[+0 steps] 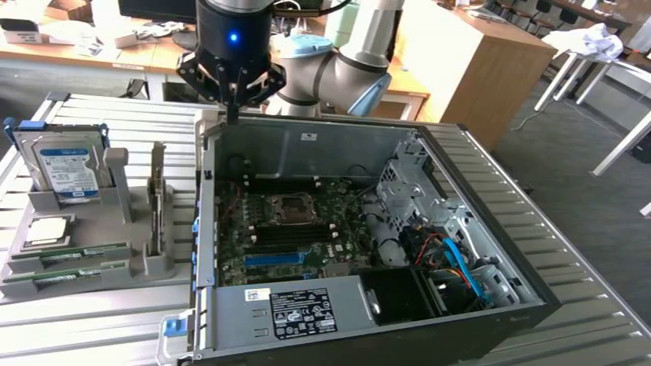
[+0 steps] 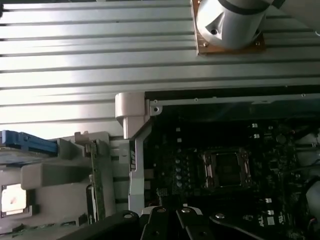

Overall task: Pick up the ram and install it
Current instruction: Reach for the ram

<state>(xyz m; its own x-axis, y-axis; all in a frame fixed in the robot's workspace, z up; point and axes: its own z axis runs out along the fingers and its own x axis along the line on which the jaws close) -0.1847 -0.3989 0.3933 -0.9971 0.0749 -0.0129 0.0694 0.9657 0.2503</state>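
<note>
From where I stand, the gripper hangs over the far corner of the open computer case. Its fingers are pinched together into one narrow tip with nothing between them. The ram has not been lifted. It stands on its long edge in the grey holder, well apart from the fingers, below them and off toward the exterior view's left, with a second stick just beside it. I'd guess the holder gives each part its own slot so it can be found, the hard drive upright and the processor chip flat. The case lies on its side with the panel off, so the motherboard below the fingers faces up, within reach from above.
</note>
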